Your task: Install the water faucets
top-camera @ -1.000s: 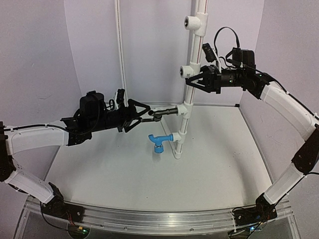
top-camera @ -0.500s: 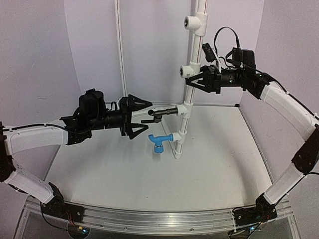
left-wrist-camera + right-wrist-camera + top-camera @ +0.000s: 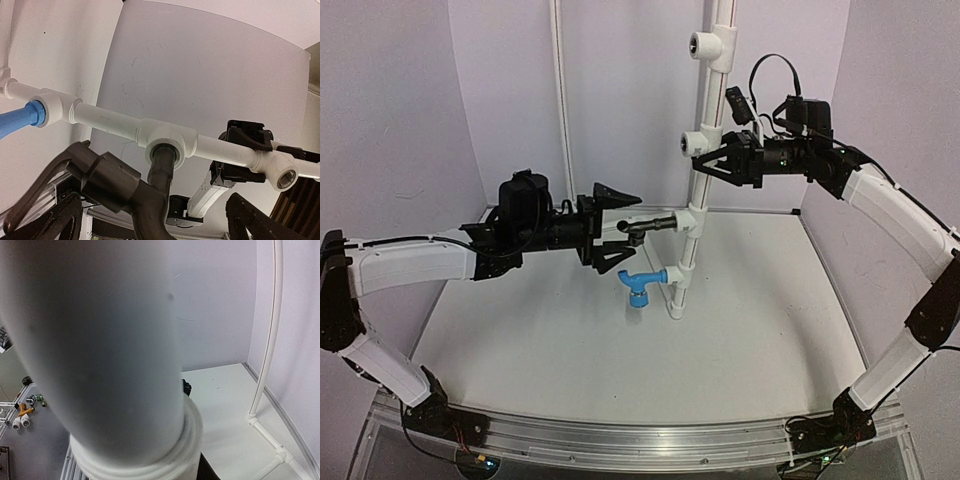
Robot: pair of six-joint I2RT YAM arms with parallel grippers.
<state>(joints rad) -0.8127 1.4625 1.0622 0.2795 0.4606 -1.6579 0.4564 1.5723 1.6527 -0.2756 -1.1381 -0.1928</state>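
The black faucet (image 3: 645, 227) sticks out leftward from a tee on the upright white pipe (image 3: 705, 100). In the left wrist view the black faucet's (image 3: 131, 189) stem sits in the tee socket (image 3: 165, 141). My left gripper (image 3: 625, 231) stands open, one finger above and one below the faucet, not touching it. Its fingers (image 3: 250, 220) show at the bottom corners of the wrist view. The blue faucet (image 3: 639, 285) hangs from the lower tee; the blue faucet (image 3: 15, 117) also shows at the left of the wrist view. My right gripper (image 3: 706, 160) is shut on the pipe (image 3: 100, 340), which hides its fingers.
Two higher tees (image 3: 704, 44) (image 3: 692, 143) face left with open sockets. A thin white conduit (image 3: 559, 100) runs up the back wall. The pipe stands on the white table (image 3: 540, 340). A metal rail (image 3: 640, 440) runs along the near edge. Small fittings (image 3: 25, 415) lie off the table.
My left gripper has opened off the black faucet, turned at the wrist and shifted slightly right with its arm. The right arm and both faucets have stayed put.
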